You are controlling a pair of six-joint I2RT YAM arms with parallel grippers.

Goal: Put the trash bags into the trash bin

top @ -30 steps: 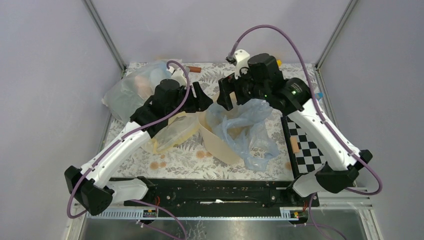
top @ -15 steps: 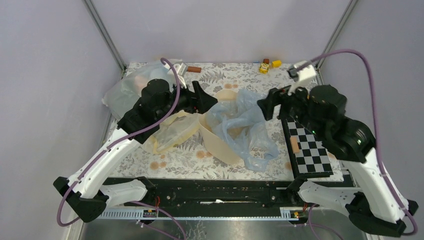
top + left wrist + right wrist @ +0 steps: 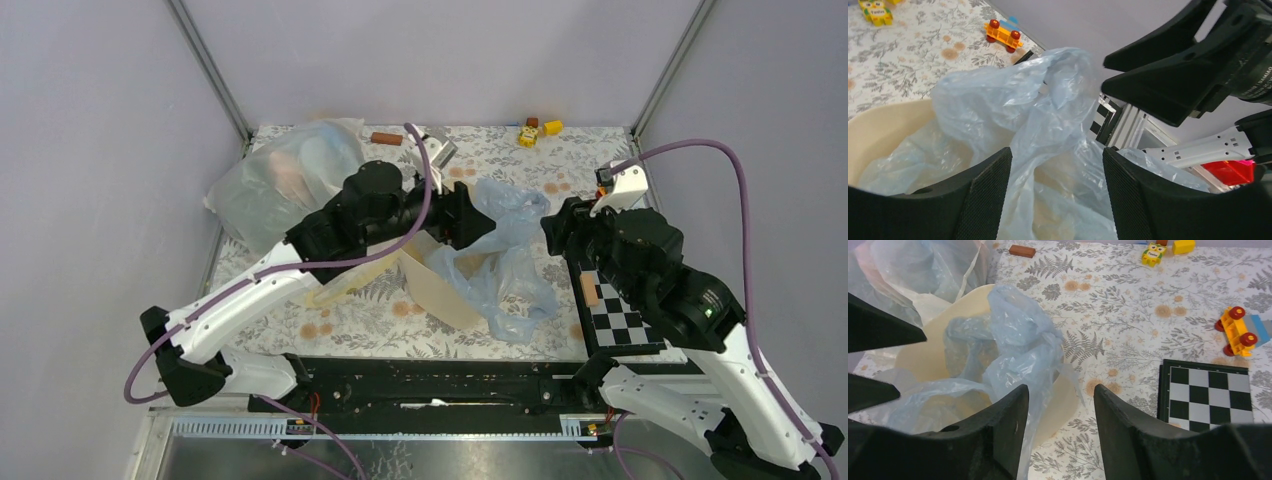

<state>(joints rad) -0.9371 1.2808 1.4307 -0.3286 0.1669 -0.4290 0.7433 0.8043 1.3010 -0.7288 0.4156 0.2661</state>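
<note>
links: white shells on left arm, right arm | joints, bases: black housings | cables: purple, looping outside each arm | left gripper fingers: matte black, cross-hatched inner pads

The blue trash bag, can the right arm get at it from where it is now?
Probably yes: the right gripper faces the blue trash bag with jaws open, nothing between them.

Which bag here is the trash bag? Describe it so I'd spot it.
On the fern-patterned table, find the cream-beige plastic bin at the middle. The thin, crinkly pale blue plastic bag spilling from its mouth is it; the bulky clear whitish bag in the far left corner isn't.
</note>
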